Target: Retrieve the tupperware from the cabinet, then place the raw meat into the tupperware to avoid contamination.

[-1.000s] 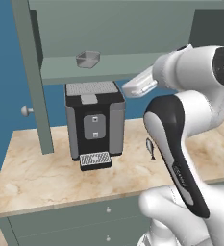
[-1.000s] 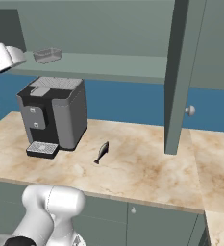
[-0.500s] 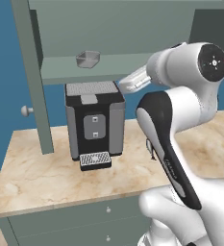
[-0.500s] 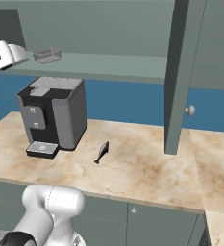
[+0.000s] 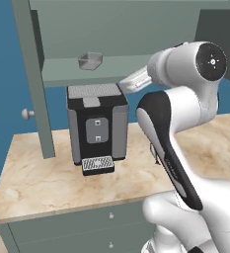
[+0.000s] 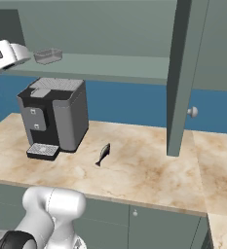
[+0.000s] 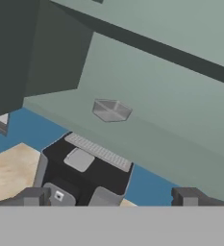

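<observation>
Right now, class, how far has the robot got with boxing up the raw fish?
Done: the cabinet stands open. In hand: the open claw points at the small container on the cabinet shelf, holding nothing. Left: grasp the container, bring it down to the counter, and put in the fish, which lies beside the coffee machine.

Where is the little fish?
The fish lies on the marble counter in the right base view, just right of the coffee machine and left of the open cabinet door.
</observation>
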Controlling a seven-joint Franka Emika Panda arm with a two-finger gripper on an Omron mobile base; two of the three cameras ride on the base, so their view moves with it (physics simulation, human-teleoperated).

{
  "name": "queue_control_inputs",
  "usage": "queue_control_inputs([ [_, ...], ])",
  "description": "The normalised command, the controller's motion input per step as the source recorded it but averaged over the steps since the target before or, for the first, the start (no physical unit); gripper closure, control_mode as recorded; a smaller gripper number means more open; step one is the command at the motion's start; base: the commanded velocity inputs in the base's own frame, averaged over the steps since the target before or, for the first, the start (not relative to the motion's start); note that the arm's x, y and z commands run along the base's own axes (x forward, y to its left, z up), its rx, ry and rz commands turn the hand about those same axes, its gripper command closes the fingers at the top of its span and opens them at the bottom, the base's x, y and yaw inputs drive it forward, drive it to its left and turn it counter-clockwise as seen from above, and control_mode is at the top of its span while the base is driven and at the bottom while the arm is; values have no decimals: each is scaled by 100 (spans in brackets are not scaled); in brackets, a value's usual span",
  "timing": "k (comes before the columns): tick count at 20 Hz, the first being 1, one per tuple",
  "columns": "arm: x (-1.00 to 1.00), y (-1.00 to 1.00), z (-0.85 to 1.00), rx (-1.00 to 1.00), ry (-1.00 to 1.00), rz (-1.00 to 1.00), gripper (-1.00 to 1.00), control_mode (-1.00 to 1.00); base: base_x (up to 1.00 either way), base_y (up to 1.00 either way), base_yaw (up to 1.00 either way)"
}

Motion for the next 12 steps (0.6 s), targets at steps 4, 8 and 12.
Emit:
queue_control_inputs([
  [4,7,1,0,1,1,-1,-100,-100,0,0,0],
  [8,14,2,0,1,3,0,-100,-100,0,0,0],
  [12,17,0,0,1,4,0,-100,-100,0,0,0],
])
